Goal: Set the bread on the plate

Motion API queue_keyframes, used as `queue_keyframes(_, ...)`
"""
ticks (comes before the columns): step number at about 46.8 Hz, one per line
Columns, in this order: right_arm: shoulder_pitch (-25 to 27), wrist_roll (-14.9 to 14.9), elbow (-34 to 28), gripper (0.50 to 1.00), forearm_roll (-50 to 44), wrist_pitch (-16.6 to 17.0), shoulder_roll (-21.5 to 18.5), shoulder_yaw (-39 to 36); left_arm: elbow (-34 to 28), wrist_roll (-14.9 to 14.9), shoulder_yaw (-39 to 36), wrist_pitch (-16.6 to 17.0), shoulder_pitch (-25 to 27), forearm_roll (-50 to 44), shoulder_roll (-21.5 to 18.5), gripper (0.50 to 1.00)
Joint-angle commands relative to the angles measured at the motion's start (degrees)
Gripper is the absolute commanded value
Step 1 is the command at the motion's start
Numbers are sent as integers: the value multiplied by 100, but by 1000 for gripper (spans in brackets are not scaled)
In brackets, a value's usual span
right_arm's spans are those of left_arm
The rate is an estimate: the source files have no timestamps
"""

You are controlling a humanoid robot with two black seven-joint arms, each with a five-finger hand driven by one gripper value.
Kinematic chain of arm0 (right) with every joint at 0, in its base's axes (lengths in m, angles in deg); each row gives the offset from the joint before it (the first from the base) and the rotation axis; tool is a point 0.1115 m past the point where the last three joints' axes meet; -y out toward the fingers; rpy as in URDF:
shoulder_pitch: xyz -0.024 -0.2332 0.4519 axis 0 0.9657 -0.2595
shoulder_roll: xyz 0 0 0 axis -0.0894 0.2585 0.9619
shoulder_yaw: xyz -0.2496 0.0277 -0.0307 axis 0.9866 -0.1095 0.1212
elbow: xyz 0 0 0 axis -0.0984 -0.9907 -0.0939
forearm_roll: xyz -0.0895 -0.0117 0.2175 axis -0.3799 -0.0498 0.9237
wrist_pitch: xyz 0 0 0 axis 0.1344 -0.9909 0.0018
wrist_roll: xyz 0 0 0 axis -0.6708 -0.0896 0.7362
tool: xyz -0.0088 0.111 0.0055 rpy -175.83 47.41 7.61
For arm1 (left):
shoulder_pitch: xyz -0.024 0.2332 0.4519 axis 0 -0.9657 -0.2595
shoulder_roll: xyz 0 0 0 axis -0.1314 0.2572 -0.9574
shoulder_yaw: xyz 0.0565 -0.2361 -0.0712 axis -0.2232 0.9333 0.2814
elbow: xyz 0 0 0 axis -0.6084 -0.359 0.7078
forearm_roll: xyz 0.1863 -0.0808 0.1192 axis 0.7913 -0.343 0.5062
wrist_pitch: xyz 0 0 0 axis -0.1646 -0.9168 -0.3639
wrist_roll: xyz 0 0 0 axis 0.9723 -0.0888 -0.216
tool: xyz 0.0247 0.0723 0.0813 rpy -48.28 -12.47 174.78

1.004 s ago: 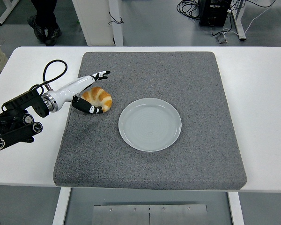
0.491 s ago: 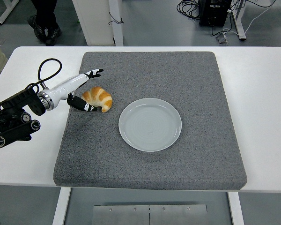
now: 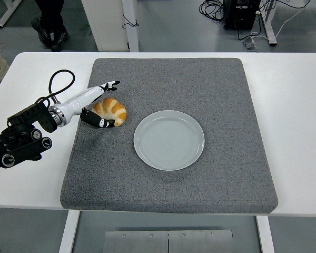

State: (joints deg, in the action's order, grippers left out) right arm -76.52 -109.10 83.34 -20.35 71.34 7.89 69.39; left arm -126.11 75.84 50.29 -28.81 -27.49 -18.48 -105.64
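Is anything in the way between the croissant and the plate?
No. The croissant lies on the grey mat left of the empty plate, with only bare mat between them. The left hand is already around the croissant.

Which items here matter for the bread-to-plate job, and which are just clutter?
Job:
- bread, on the mat by the left hand
- plate, empty, mid-mat

Just lying about:
- grey mat
- white table
- floor cables
- person's shoes
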Motion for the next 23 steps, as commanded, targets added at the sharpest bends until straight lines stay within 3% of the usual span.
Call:
queue_keyframes(1, 0, -4, 0, 1000, 0, 0, 0, 0, 0, 7, 21, 26, 7, -29, 1, 936)
queue_keyframes(12, 0, -4, 0, 1000, 0, 0, 0, 0, 0, 24, 56, 43, 7, -37, 1, 924)
queue_keyframes(23, 0, -4, 0, 1000, 0, 0, 0, 0, 70, 24, 3, 52, 7, -29, 80, 772)
